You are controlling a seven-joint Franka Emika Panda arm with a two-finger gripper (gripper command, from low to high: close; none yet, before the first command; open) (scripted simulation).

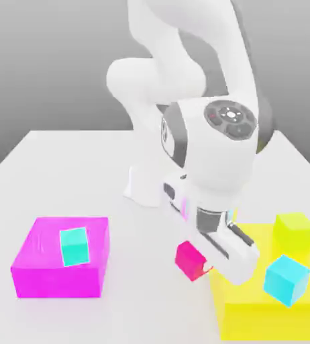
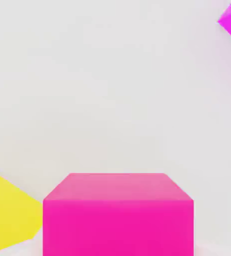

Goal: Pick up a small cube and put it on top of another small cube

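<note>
Hand view close above small cube (image 2: pixel 117 215)
</note>
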